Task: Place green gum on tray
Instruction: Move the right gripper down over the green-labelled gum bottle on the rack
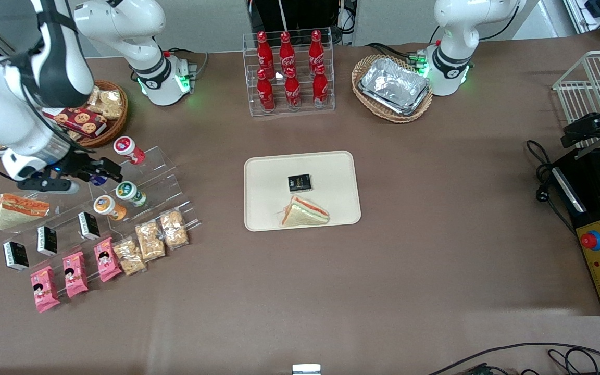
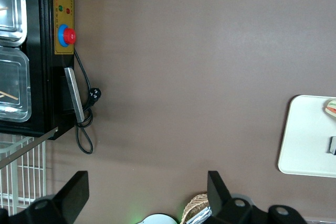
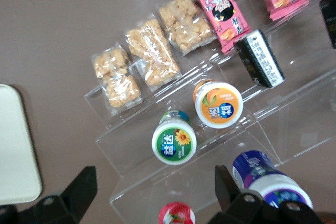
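The green gum [image 1: 131, 193] [image 3: 174, 142], a small canister with a white lid and green label, lies on a clear acrylic step rack [image 1: 162, 179]. An orange-labelled canister [image 1: 109, 207] [image 3: 218, 104] lies beside it. My gripper [image 1: 99, 170] [image 3: 155, 188] hangs open above the rack, slightly farther from the front camera than the green gum, with nothing between its fingers. The cream tray [image 1: 269, 200] [image 3: 16, 150] sits mid-table, toward the parked arm's end from the rack.
On the tray are a sandwich [image 1: 304, 212] and a black packet [image 1: 299, 182]. A blue canister [image 3: 268, 178] and a red canister [image 1: 128, 149] share the rack with cracker bags, black boxes and pink packets. A cookie basket [image 1: 107, 117], cola bottles [image 1: 289, 70] and a foil-container basket [image 1: 392, 87] stand farther back.
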Controlling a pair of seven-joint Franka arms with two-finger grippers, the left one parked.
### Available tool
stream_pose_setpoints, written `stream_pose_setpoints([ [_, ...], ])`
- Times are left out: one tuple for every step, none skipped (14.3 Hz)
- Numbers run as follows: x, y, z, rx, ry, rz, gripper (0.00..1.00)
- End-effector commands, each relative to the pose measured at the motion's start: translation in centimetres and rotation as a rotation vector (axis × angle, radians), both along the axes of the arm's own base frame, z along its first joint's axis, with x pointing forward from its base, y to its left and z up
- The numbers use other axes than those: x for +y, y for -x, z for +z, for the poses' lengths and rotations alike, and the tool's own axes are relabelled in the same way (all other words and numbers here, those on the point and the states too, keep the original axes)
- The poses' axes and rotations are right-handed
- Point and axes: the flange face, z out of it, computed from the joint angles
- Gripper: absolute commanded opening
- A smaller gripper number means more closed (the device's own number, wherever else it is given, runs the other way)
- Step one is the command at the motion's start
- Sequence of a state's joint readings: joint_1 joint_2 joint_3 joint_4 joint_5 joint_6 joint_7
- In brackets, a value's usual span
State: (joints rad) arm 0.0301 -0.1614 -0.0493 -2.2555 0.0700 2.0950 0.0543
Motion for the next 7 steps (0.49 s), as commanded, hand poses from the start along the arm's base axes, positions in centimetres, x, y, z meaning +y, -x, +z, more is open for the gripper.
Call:
stream_pose_setpoints([
  [-0.7,-0.4,-4.2,0.027,-0.001,-0.048,1.00],
  [-0.7,-0.5,-5.2,0.048,-0.001,-0.091,1.00],
  [-0.7,-0.7,-6.0,0.067,0.001,-0.137,1.00],
  [-0.7,-0.7,-6.8,0.084,0.004,-0.162,1.00],
  [-0.6,-0.8,-7.2,0.088,-0.001,-0.176,1.00],
  [-0.6,-0.8,-7.7,0.092,-0.009,-0.184,1.00],
  [-0.6,-0.9,-8.3,0.098,-0.014,-0.190,1.00],
])
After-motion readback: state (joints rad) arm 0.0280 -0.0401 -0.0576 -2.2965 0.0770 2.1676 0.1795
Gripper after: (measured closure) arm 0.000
